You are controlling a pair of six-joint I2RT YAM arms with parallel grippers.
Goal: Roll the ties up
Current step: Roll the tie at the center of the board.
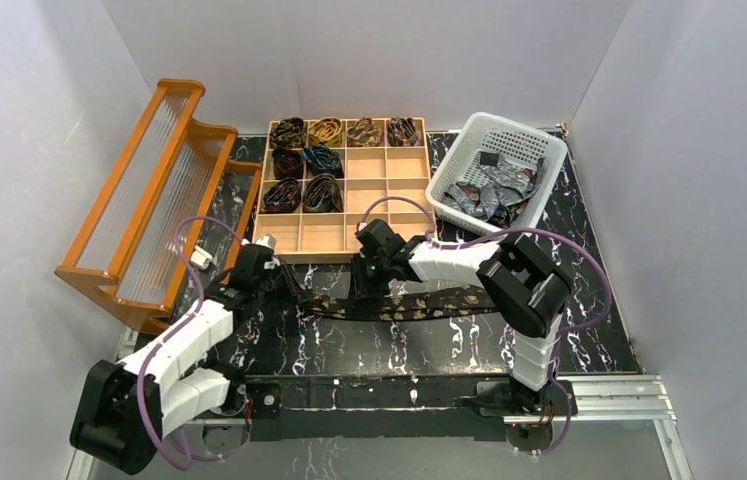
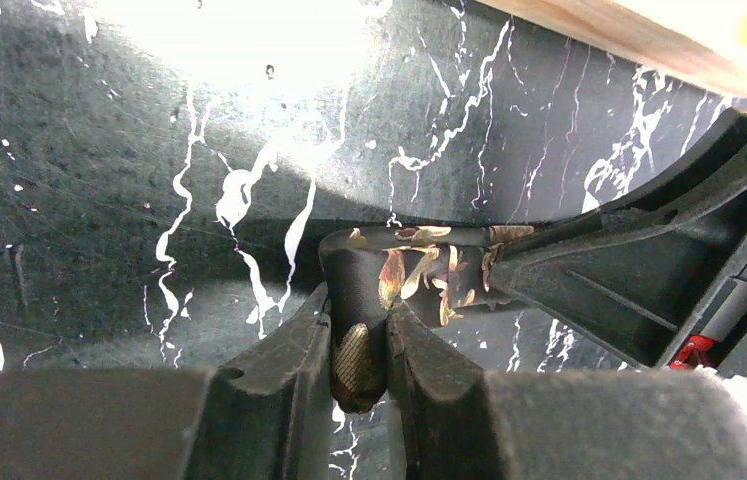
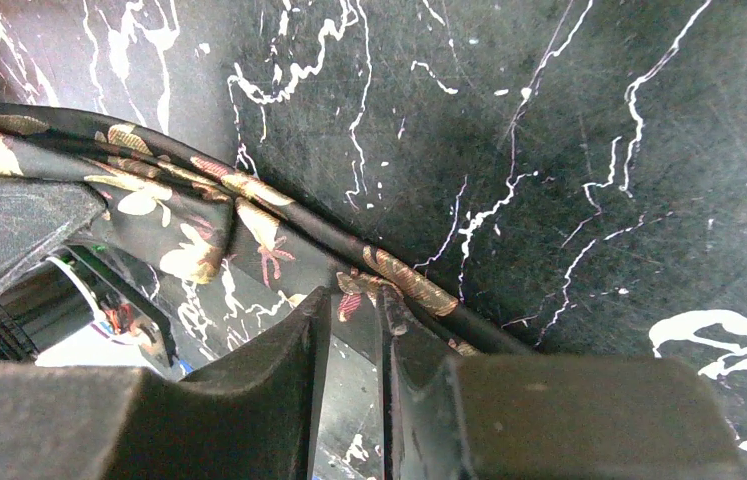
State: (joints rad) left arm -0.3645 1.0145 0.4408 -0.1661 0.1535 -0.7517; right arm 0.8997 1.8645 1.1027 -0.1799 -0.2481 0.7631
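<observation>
A dark tie (image 1: pixel 419 303) with a gold floral print lies stretched out on the black marbled tabletop (image 1: pixel 429 345). It runs side to side across the middle, roughly parallel to the near edge, and both arms are on it.

The left arm (image 1: pixel 189 335) reaches in from the near left corner. The left jaws are closed tight on the tie's left end, where the fabric is folded over and a bit of woven lining shows between them.

The right arm (image 1: pixel 454 260) bends in from the near right corner. The right jaws meet the tie a little to the right of the left pair. They stand very narrow, nipping the upper edge of the fabric, while the rest of the strip trails off toward the right edge.

At the middle of the far edge sits a wooden tray (image 1: pixel 389 190) of square compartments. Eight coiled ties (image 1: pixel 324 160) fill its far row and part of its left side.

A white basket (image 1: pixel 509 125) in the far right corner holds a heap of grey-silver ties (image 1: pixel 489 190). An orange rack (image 1: pixel 149 190) stands along the left edge.
</observation>
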